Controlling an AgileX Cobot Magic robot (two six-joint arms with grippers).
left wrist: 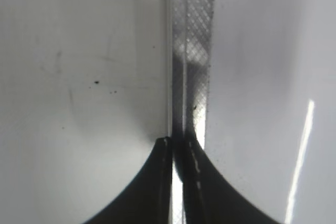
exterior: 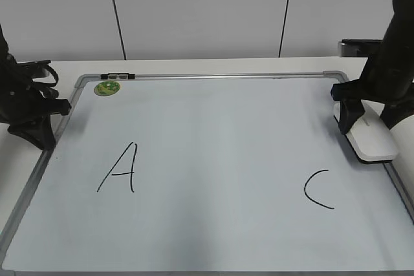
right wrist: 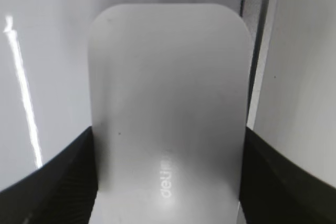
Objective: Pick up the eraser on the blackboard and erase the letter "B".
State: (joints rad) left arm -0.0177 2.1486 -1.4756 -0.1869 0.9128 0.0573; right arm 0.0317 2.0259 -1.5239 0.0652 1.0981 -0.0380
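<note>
The blackboard (exterior: pixel 213 127) is a white dry-erase board with a grey frame, lying flat. No letter "B" shows on it; the surface between the black "A" (exterior: pixel 119 169) and the black "C" (exterior: pixel 317 190) is blank. The white eraser (exterior: pixel 374 141) is held just above the board's right edge. My right gripper (exterior: pixel 365 122) straddles its far end. In the right wrist view the eraser (right wrist: pixel 168 87) fills the space between the jaws (right wrist: pixel 168 182), which press both of its long sides. My left gripper (exterior: pixel 44 135) is shut and empty over the board's left frame (left wrist: pixel 191 51).
A round green magnet (exterior: pixel 107 87) sits at the board's far left corner. A small black clip-like item (exterior: pixel 119 76) lies on the top frame beside it. The board lies on a white table (exterior: pixel 194 66), with a white wall behind.
</note>
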